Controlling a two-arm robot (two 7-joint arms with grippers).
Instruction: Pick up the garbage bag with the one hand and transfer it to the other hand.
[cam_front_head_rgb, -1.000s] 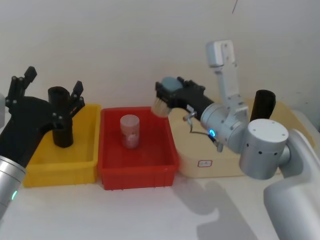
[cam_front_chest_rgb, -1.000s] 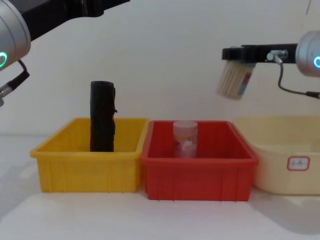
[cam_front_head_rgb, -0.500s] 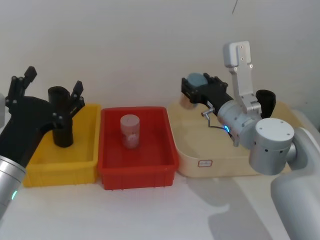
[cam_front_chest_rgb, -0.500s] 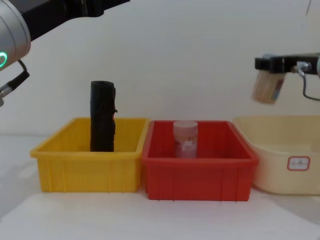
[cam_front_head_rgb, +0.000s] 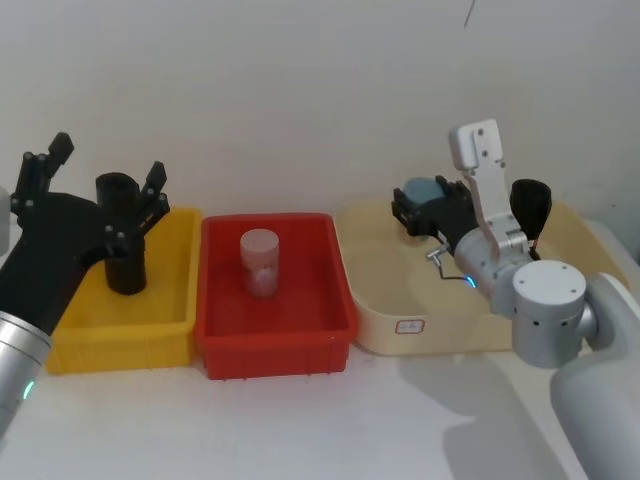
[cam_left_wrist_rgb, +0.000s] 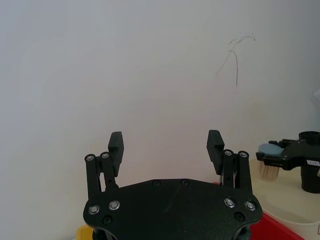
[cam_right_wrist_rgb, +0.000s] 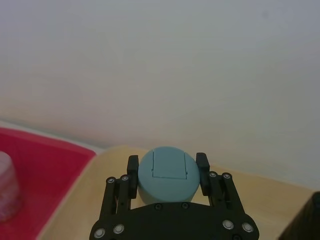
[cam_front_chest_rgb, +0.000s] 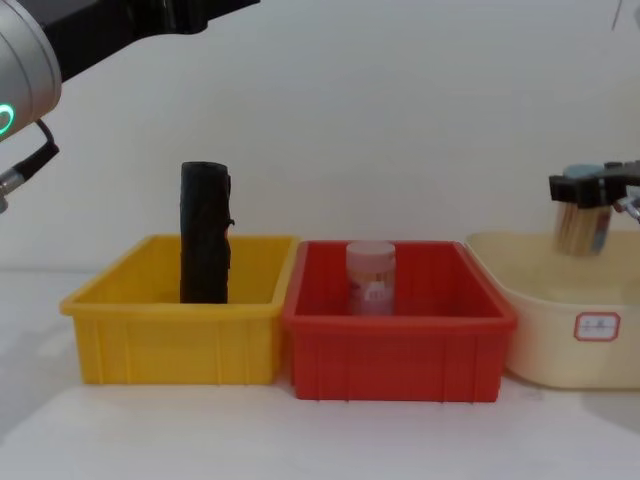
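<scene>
A tall black roll, dull and slightly creased with a hollow top and no label band to be seen, is stood upright in the yellow bin, rising well above its rim in the chest view. The left gripper is held above that bin with its fingers spread wide, the roll's top showing between them in the head view. A blue-capped jar of toothpicks is clamped between the right gripper's fingers over the cream tub, where a second black roll is seen.

Silver-grey arms, black angular left gripper; right gripper black, silver screws
</scene>
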